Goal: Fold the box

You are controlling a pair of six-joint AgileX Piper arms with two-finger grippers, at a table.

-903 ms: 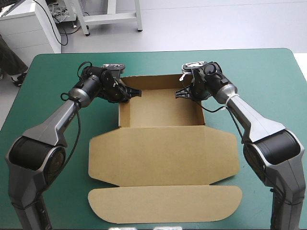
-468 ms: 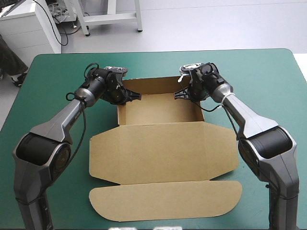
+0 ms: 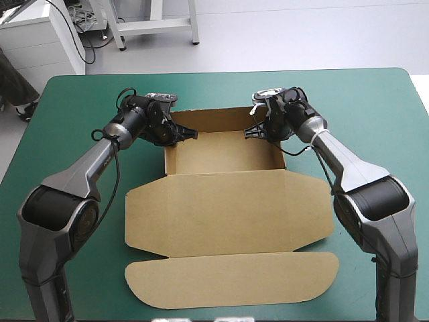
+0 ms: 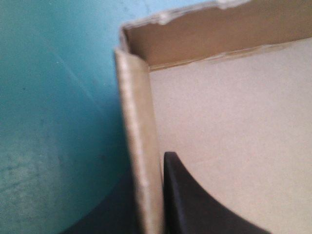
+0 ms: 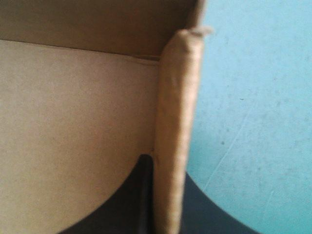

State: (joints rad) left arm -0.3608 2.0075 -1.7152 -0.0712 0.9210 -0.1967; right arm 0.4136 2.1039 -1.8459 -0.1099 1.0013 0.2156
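Note:
The brown box (image 3: 224, 155) stands as an open tray at the table's far middle. Its lid (image 3: 228, 215) and rounded front flap (image 3: 231, 280) lie flat toward the near edge. My left gripper (image 3: 182, 135) is at the tray's far left corner. In the left wrist view the left gripper (image 4: 146, 165) is shut on the left side wall (image 4: 136, 122), one finger inside and one outside. My right gripper (image 3: 259, 130) is at the far right corner. In the right wrist view the right gripper (image 5: 165, 168) is shut on the right side wall (image 5: 175, 97).
The teal-green cover (image 3: 375, 107) stretches wide on both sides of the box and beyond its far wall. The front flap ends close to the table's near edge.
Earlier the left arm shifted a little toward the tray's far left corner and the box slid slightly away from the near edge. Since just before, nothing has visibly moved.

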